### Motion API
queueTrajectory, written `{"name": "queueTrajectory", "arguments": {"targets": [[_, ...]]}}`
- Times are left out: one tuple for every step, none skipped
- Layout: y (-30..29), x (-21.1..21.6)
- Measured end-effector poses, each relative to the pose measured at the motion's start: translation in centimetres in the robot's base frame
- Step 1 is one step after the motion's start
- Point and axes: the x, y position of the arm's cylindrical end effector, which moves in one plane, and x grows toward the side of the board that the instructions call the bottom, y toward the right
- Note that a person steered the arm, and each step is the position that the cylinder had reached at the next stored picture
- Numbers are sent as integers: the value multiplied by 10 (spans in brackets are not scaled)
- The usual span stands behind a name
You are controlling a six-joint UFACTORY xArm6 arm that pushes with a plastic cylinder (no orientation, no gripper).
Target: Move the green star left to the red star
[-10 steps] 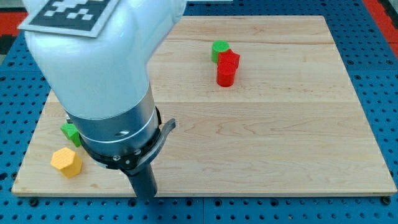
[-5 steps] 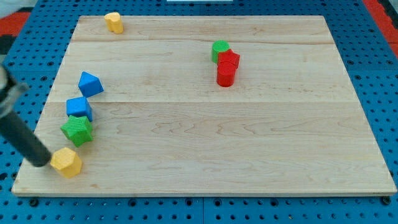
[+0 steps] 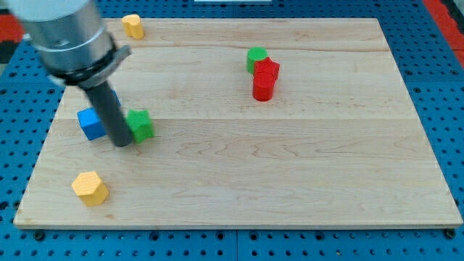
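The green star lies on the wooden board at the view's left, just right of my rod. My tip rests on the board, touching the green star's left side. The red star sits at the view's upper right of centre, with a green cylinder touching it at its upper left and a red cylinder touching it below.
A blue cube lies just left of my rod; a second blue block seen earlier is hidden behind the rod. A yellow hexagon block lies near the view's bottom left. Another yellow block sits at the top left edge.
My tip swung from the bottom left up to the green star. The green star has moved right and up, away from the blue cube. The yellow hexagon shifted slightly right.
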Motion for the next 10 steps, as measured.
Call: {"name": "queueTrajectory", "arguments": {"targets": [[38,-33],[38,-61],[29,-78],[-4,-83],[16,-98],[61,-119],[95,-136],[60,-159],[93,-168],[125,-168]]}}
